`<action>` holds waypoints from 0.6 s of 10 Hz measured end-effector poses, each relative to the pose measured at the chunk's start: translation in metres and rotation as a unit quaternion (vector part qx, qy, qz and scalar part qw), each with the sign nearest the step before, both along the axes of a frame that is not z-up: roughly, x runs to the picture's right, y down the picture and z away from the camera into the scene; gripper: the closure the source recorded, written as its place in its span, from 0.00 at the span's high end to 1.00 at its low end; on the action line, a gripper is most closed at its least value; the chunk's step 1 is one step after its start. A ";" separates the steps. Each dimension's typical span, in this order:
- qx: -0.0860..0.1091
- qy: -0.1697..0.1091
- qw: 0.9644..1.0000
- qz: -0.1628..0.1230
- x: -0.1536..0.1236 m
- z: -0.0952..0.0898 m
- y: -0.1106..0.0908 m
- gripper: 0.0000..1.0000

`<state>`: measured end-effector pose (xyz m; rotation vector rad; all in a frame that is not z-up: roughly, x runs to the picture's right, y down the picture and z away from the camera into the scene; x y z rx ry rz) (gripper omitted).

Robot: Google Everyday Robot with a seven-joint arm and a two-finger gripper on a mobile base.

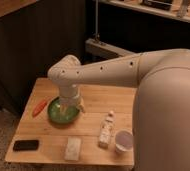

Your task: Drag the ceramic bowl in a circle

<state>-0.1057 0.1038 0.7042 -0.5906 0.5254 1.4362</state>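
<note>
A robot's pale arm (105,72) reaches from the right of the frame across to the left of centre. There its gripper (65,105) points straight down over a green bowl (53,113). The gripper is part open, not pinching the rim.

The bowl sits on the left part of a small wooden table (105,97), just right of an orange carrot (39,107). The drag does not look to be in hand, with the gripper above the bowl. The next move likely calls for steady downward contact and a smooth curved sweep that avoids the carrot.

Along the lower edge of the table lie a flat black object (26,145), a pale block (73,148), a small bottle (106,130) and a white cup (123,141). Dark panelled walls fill the upper frame, and speckled floor shows at lower left.
</note>
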 end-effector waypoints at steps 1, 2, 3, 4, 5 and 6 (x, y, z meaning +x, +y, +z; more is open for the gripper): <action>0.001 0.000 1.000 0.001 0.000 0.003 0.001 0.65; 0.002 -0.001 1.000 0.003 -0.001 0.005 0.002 0.65; 0.002 0.000 1.000 0.003 0.000 0.006 0.002 0.65; 0.003 -0.001 1.000 0.004 0.000 0.007 0.002 0.65; 0.002 -0.001 1.000 0.004 0.000 0.008 0.003 0.65; 0.003 0.000 1.000 0.003 0.000 0.011 0.004 0.65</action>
